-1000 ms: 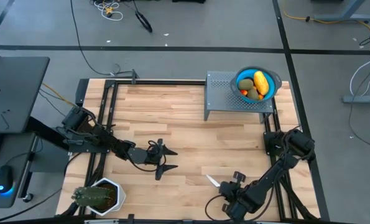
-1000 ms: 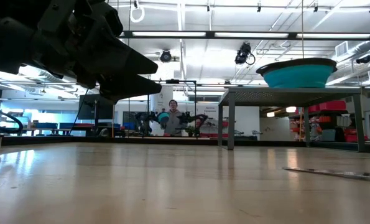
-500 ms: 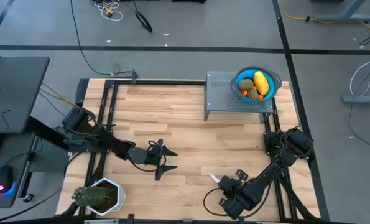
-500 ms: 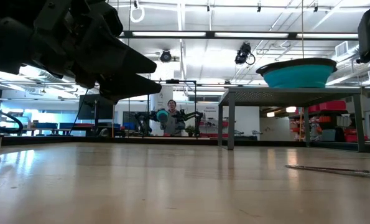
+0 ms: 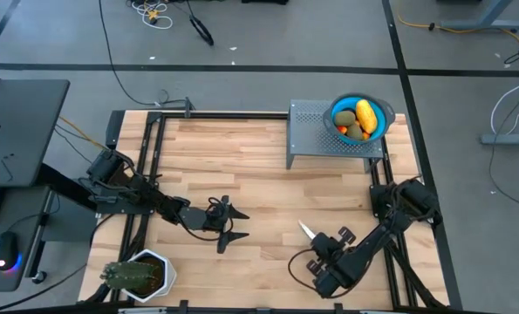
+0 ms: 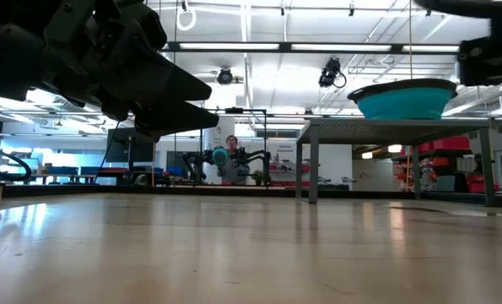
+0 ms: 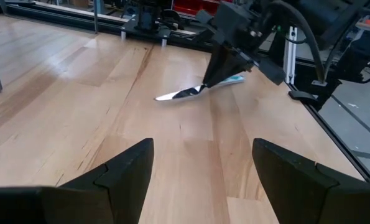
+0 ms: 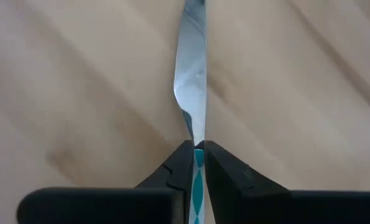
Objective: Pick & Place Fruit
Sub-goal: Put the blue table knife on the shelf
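Gripping the knife (image 8: 193,68) by its light-blue handle, the right hand (image 5: 322,255) holds it above the desk (image 5: 259,166). Left hand (image 5: 228,222) hovers, fingers apart. Fruit (image 5: 357,120) sits in the blue bowl (image 5: 383,119) on the grey stand (image 5: 311,131).

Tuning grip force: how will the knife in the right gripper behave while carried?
The knife is probably stiff and light: thin flat blade, no sag. The right gripper pinches the slim handle edge-on, so it may pivot or slip.
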Motion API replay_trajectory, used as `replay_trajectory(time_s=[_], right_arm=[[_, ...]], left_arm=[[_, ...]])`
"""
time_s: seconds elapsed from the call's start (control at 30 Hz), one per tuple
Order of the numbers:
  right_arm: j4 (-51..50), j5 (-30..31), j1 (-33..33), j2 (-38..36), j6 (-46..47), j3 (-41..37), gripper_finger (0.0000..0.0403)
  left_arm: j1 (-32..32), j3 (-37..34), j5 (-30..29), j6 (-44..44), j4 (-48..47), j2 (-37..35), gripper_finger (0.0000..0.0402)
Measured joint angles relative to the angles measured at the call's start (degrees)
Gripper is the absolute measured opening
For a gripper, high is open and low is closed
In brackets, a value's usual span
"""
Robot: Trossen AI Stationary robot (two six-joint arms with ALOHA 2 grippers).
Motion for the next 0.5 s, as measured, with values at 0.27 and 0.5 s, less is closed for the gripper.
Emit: replay_trajectory(time_s=[0.27,0.5], right_arm=[[0.31,3.01,-3.68,0.0,1.71,0.02,0.0043],[0.18,0.93,-9.27,0.0,8.44,0.02,0.0043]], left_arm=[[0.0,-0.01,-0.01,0.01,0.0,0.0,0.0279],[0.0,-0.02,-0.01,0.0,0.01,0.0,0.0279]])
